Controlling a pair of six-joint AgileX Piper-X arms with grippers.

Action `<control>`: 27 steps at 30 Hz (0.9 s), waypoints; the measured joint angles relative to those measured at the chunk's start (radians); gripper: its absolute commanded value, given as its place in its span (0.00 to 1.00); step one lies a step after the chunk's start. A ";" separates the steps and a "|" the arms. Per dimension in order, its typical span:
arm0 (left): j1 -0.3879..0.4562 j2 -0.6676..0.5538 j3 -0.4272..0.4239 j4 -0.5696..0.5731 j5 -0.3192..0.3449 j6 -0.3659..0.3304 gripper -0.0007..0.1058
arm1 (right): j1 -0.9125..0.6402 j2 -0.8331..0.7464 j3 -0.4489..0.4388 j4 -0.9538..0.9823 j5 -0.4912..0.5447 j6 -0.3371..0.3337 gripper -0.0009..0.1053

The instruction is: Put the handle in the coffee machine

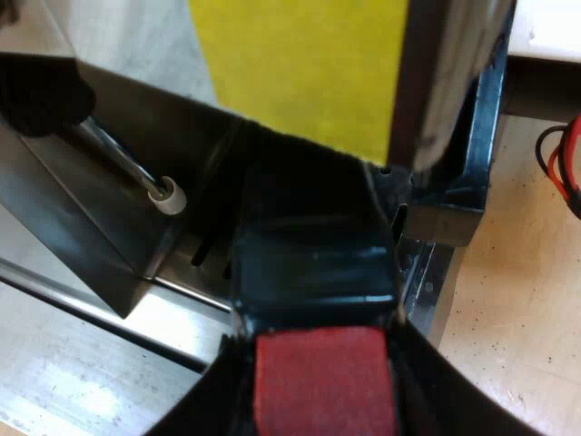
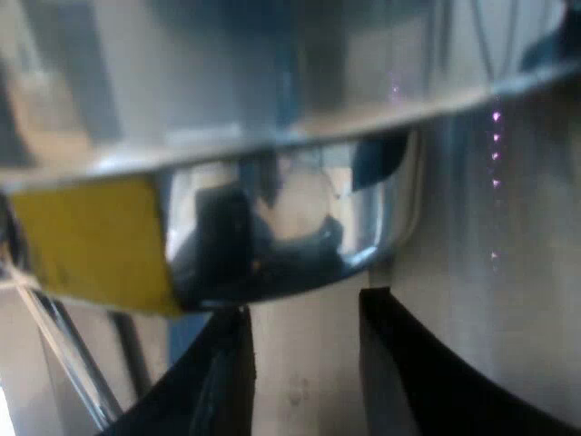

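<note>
Left wrist view: the left claw [image 1: 322, 404] is closed on the holder's handle [image 1: 313, 263]. Its black fingers [image 1: 445, 391] press either side of the red end [image 1: 322, 377]. From the claw, the dark handle runs toward twelve o'clock into the shadow under the front of the espresso machine [image 1: 109, 209], beneath a yellow panel [image 1: 300, 64]. The holder's metal head is hidden there, so whether it is seated cannot be told. At ten o'clock from the handle, the steam wand [image 1: 136, 168] slants down and ends in a white tip [image 1: 169, 196] above the slotted metal drip tray [image 1: 182, 313]. At three o'clock from the handle, beyond the machine's base, lies the pale, speckled table [image 1: 517, 300].

Right wrist view: the right claw [image 2: 304, 363] is open, with a clear gap between its two black fingers [image 2: 227, 381] and nothing held. At its twelve o'clock hangs a polished, curved metal part [image 2: 290, 227] of the machine. At ten o'clock from the claw, the yellow panel [image 2: 91, 236] adjoins that part.
</note>
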 measured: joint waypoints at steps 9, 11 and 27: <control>0.000 0.000 0.000 0.000 0.000 0.000 0.01 | 0.036 -0.014 -0.020 -0.003 0.052 -0.057 0.30; 0.000 0.000 0.000 0.000 0.000 0.000 0.01 | 0.036 -0.014 -0.020 -0.008 0.055 -0.071 0.36; 0.000 0.000 0.000 0.004 0.000 -0.001 0.01 | 0.037 -0.007 -0.024 -0.069 0.094 -0.123 0.45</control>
